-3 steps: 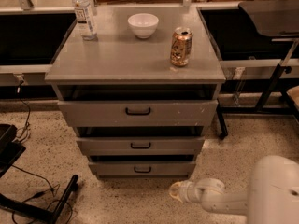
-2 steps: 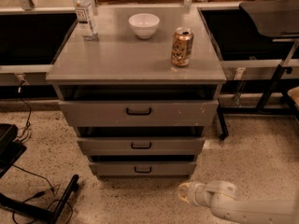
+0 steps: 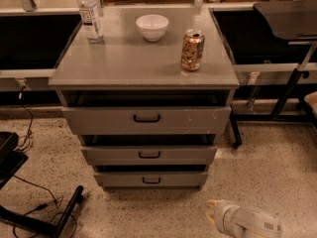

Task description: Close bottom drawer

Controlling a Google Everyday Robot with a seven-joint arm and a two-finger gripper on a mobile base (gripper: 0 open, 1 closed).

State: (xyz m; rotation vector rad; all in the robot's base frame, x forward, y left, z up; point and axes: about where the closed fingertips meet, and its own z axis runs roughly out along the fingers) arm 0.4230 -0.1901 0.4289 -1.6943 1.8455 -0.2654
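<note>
A grey cabinet (image 3: 143, 66) stands in the middle of the frame. Its flat top is smooth and a bit shiny. On the top, a clear bottle (image 3: 90, 15) stands at the back left. A white bowl (image 3: 152, 27) sits near the back middle. A gold can (image 3: 192, 50) stands upright on the right side, apart from the bowl.

The cabinet has three drawers, one under the other. The top drawer (image 3: 146, 119) has the biggest front. The middle drawer (image 3: 148, 154) is under it. The bottom drawer (image 3: 151, 179) is lowest, just above the floor, in the lower middle of the frame. It has a small black handle, and a dark gap shows above its front.

The floor (image 3: 277, 172) is pale and full of little specks. At the lower left, thin black cables (image 3: 29, 187) lie on it, next to a black stand leg (image 3: 67, 212). Dark shelves (image 3: 34, 38) run behind the cabinet on the left. At the upper right there is a dark table (image 3: 287, 19) with a black leg that goes down to the floor.

The gripper (image 3: 216, 213) is at the bottom right of the frame, low over the floor. It is right of the bottom drawer and does not touch it. The white arm (image 3: 250, 223) goes off the bottom edge behind it. I cannot tell if the gripper is wide apart or closed up.
</note>
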